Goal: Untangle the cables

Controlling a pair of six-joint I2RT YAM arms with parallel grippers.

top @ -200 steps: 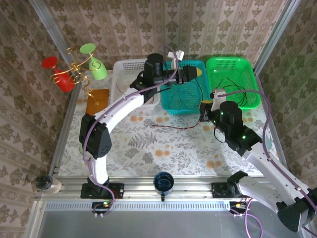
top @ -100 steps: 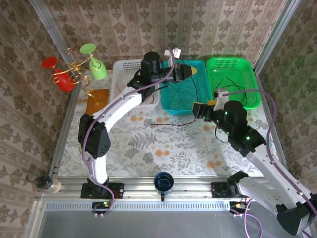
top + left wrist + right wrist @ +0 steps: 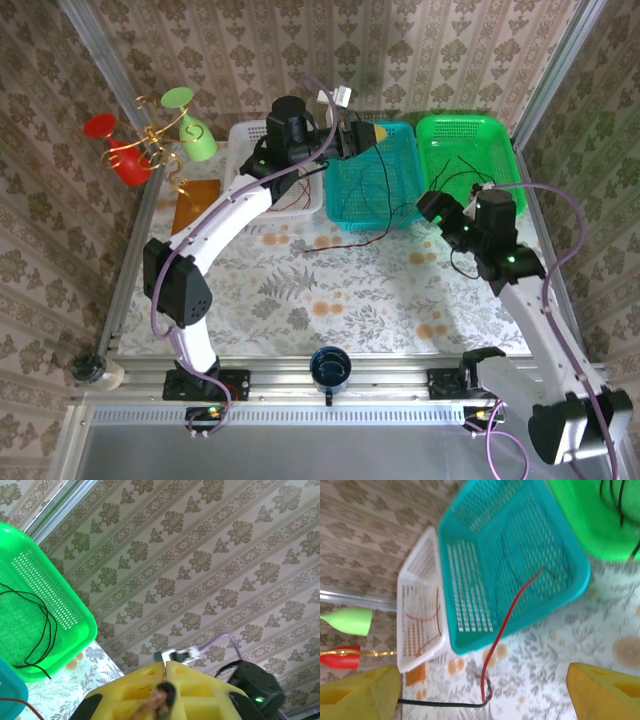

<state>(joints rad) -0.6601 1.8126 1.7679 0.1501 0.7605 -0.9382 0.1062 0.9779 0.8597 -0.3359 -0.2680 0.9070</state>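
Top external: both arms reach over the tabletop toward the far edge.
White basket, teal basket and green basket stand side by side there. Left pincer, pressed together, hovers above the teal basket; right pincer, spread wide, hangs over the tabletop just before it. A black and red cable hangs from the left pincer, in front of the teal basket; more black cables lie in the green basket.
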